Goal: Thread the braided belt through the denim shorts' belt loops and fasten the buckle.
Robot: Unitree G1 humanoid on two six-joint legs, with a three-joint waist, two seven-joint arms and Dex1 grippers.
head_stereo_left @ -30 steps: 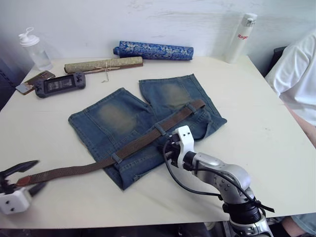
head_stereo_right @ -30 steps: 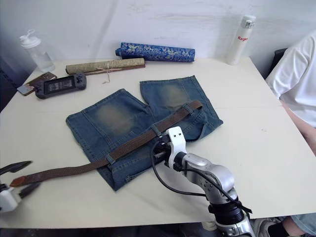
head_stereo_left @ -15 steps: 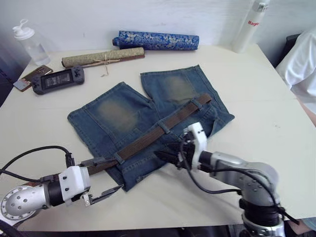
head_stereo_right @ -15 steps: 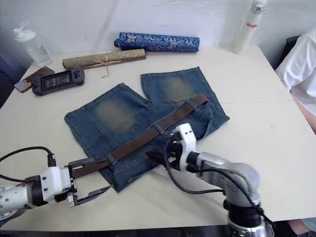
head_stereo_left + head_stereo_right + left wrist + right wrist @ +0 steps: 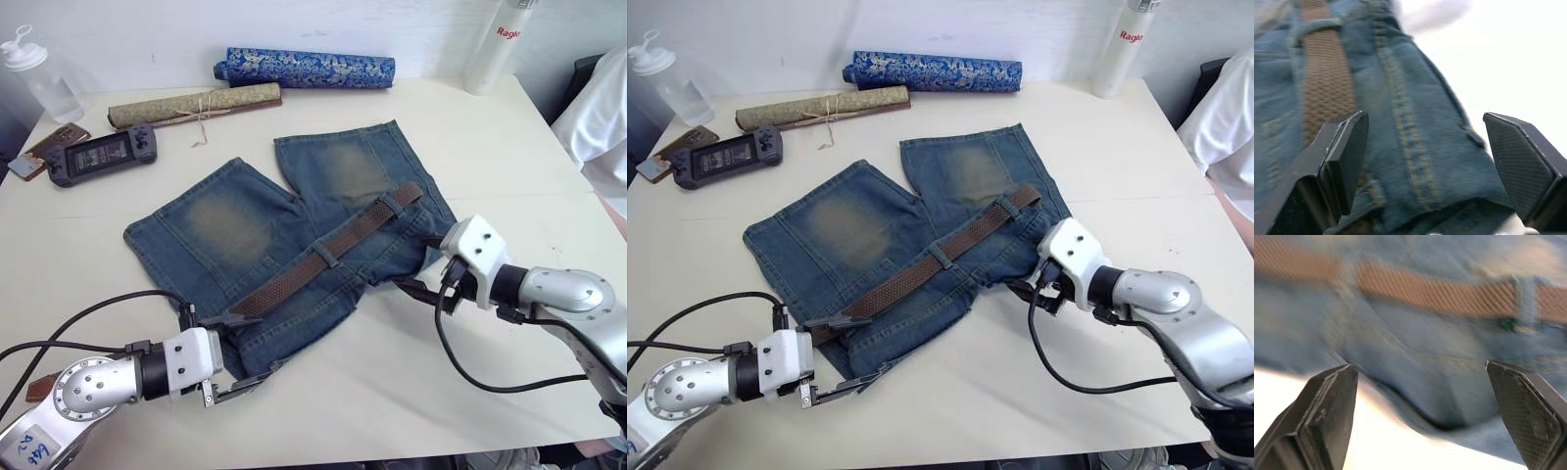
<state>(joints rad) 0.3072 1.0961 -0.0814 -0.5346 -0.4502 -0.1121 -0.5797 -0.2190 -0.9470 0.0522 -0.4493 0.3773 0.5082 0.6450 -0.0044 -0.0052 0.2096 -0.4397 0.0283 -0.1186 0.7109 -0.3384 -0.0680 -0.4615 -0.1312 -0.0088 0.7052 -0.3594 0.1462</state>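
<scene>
Two grippers flank the denim shorts [image 5: 294, 235] on the table [image 5: 509, 176]. Left gripper [image 5: 238, 352], fingers spread, straddles the waistband's left corner. Braided belt [image 5: 323, 257] runs diagonally through the belt loops [image 5: 329, 260]. Right gripper [image 5: 419, 264], spread wide, reaches low toward the waistband's right end.

Both arms are silver-grey metal with rounded joint housings and white blocks at the wrists. Loose black cables loop along each. The left claw [image 5: 230, 354] and right claw [image 5: 416, 266] carry black, cross-hatched fingers.
</scene>
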